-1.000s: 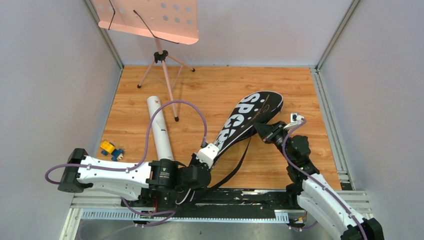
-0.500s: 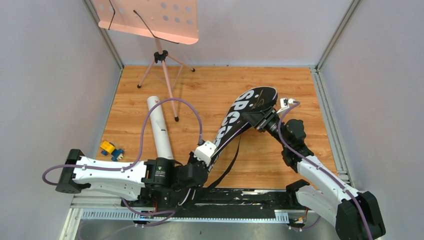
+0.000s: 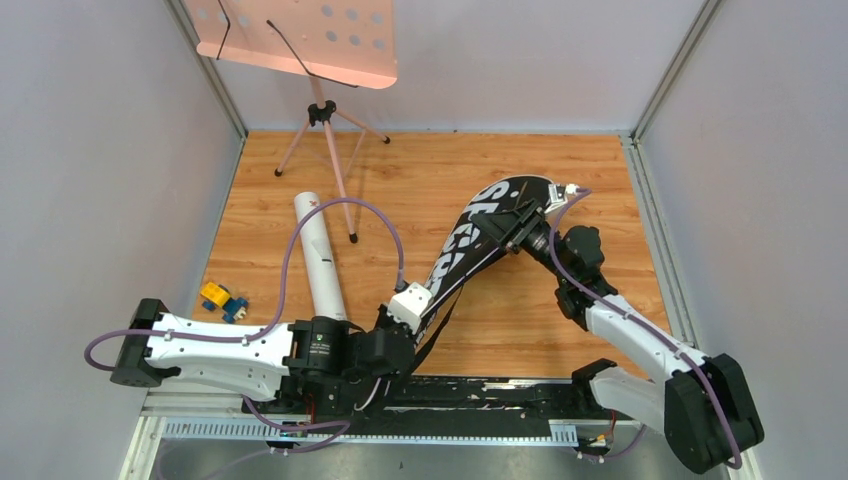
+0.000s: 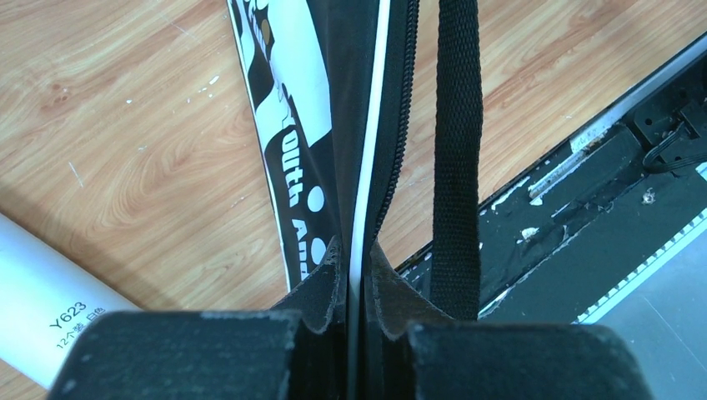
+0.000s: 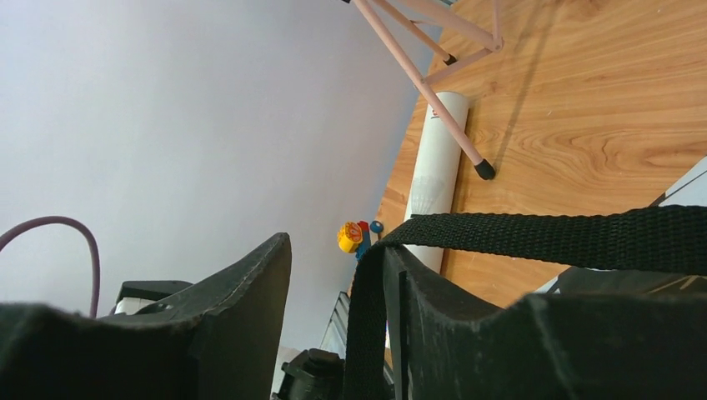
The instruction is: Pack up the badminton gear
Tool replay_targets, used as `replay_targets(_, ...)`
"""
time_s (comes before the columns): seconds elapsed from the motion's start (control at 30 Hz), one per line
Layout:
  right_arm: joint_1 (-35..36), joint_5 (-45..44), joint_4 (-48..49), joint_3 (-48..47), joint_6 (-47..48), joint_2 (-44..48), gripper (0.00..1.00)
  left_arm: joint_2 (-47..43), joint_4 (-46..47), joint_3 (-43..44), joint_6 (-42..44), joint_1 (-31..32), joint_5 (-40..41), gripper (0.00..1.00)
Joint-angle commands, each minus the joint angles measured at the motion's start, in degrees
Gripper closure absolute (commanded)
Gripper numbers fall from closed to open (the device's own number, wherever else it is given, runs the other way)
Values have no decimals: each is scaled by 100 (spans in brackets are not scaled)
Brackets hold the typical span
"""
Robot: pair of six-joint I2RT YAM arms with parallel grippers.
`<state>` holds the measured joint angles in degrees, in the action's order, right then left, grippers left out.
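Black racket-shaped fabric bag point(image 3: 470, 240) with white SPORT lettering hangs between my two arms. It stands up on its long edge over the wooden bench point(image 3: 400, 170) and slants from the near middle toward the far right.

My left gripper point(image 4: 357, 262) is clamped on the bag's narrow end. On the left wrist camera I see both fingers pressed onto the seam with white piping, right beside the zipper.

My right gripper point(image 5: 329, 283) sits at the bag's wide end with its jaws apart. On its wrist view the black woven strap point(image 5: 542, 237) runs across and drops through the gap, lying against one finger, with clear space between it and the other finger. I cannot tell whether either finger touches the bag's body.

A long white cylindrical tube point(image 3: 320, 260) lies flat on the left half of the bench, pointing from the middle toward the near edge. The pink perforated metal music stand point(image 3: 320, 45) rises at the far left corner, with one leg tip just beside the tube. A small yellow and blue plastic toy point(image 3: 222, 298) sits by the left edge, near the tube's near end but apart from it.
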<state>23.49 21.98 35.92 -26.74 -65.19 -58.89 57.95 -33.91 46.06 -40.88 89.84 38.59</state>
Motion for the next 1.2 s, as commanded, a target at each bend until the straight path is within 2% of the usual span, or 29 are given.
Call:
replay_targets(0.0, 179, -37, 406, -459, -66, -387, 54, -203, 579, 70, -128, -18, 296, 100)
replay_targets(0.07, 314, -173, 22, -757, 255, -620, 54, -257, 563, 76, -137, -18, 318, 100)
replay_targets(0.3, 457, -220, -2763, -2074, 1581, -1451, 48, -657, 510, 34, -249, -19, 404, 100)
replay_targets(0.57, 452, -262, -4231, -2473, 2618, -916, 35, -1054, 220, 14, -344, -19, 619, 100)
replay_targets(0.73, 419, -179, -4405, -2577, 3208, -430, 32, -1238, 151, -45, -403, -20, 700, 100)
replay_targets(0.83, 350, -192, -4498, -2646, 3643, -187, 34, -1336, 135, -71, -391, -24, 698, 100)
replay_targets(1.03, 323, -1637, -4474, -2277, 5057, 496, 40, -1357, 34, -19, -314, -20, 624, 100)
replay_targets(1.1, 323, -1842, -4423, -1937, 5805, 724, 42, -1357, 41, -20, -304, -21, 599, 100)
replay_targets(1.17, 323, -1958, -4402, -1545, 6270, 943, 40, -1357, 65, -37, -292, -20, 608, 100)
